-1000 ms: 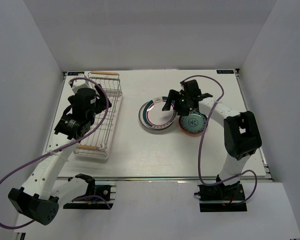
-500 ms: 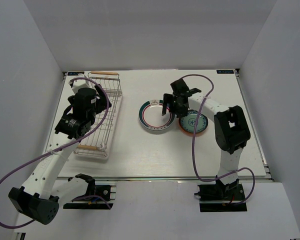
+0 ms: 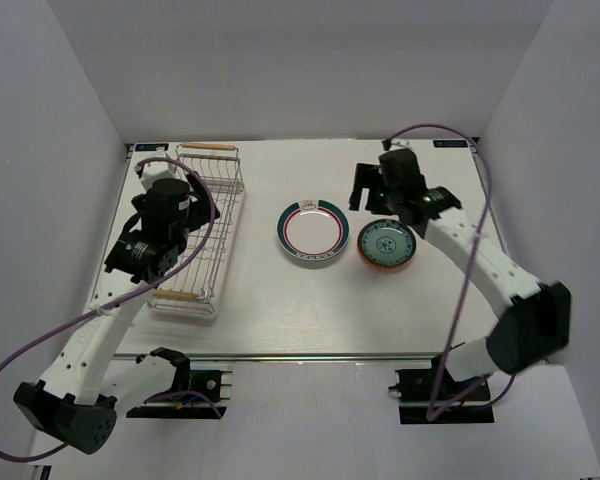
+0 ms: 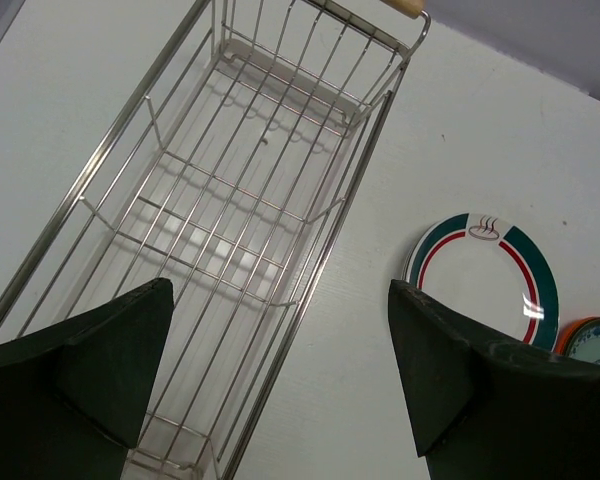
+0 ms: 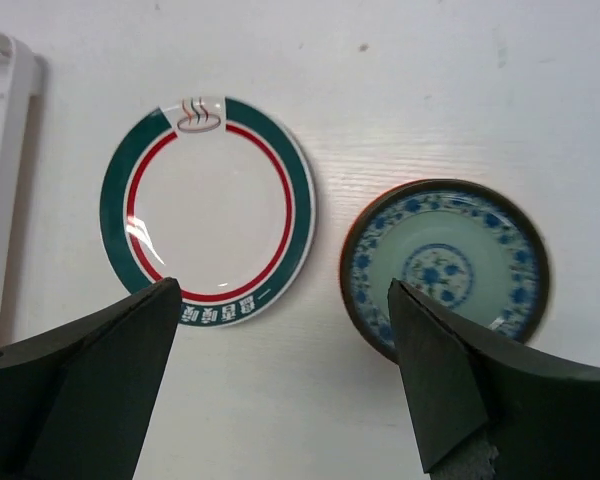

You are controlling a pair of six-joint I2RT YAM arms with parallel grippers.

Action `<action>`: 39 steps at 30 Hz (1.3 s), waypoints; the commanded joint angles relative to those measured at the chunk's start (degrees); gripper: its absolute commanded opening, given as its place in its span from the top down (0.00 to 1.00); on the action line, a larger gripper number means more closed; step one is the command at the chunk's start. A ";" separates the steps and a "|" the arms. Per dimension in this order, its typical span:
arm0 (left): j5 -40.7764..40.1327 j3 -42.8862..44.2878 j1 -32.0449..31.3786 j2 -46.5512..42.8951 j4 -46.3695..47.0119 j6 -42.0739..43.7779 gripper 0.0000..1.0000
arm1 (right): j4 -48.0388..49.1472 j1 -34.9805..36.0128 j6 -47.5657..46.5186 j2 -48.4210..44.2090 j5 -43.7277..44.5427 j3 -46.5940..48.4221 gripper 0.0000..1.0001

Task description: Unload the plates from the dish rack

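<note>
The green-rimmed plate [image 5: 208, 205] and the blue plate [image 5: 445, 268] lie side by side on the table [image 5: 430, 80], the rack [image 4: 320, 258] looks bare, and my left pincer [image 4: 280, 375] and right pincer [image 5: 280, 375] gape unladen, so unloading seems finished.

This looks like a robotics lab test cell: a white table [image 3: 280, 310] boxed in by plain white walls [image 3: 310, 70], a left arm [image 3: 90, 340] and right arm [image 3: 477, 255] bolted at its near edge, and purple cables [image 3: 435, 126] trailing.
</note>
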 commanded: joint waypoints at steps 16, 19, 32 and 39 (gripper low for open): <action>-4.85 -4.69 0.42 -12.02 -4.02 2.93 0.02 | 9.31 -0.23 -6.21 -42.88 26.29 -31.05 0.11; -4.84 -4.78 0.42 -12.20 -3.93 2.84 0.02 | 9.58 -0.15 -6.12 -43.24 26.28 -31.40 0.11; -5.54 -5.14 0.42 -12.20 -4.46 2.23 0.02 | 6.50 -0.24 -2.87 -39.20 29.36 -30.79 0.11; -6.16 -5.31 0.42 -12.73 -4.45 2.05 0.02 | 7.47 -0.32 -2.52 -40.16 30.50 -31.49 0.10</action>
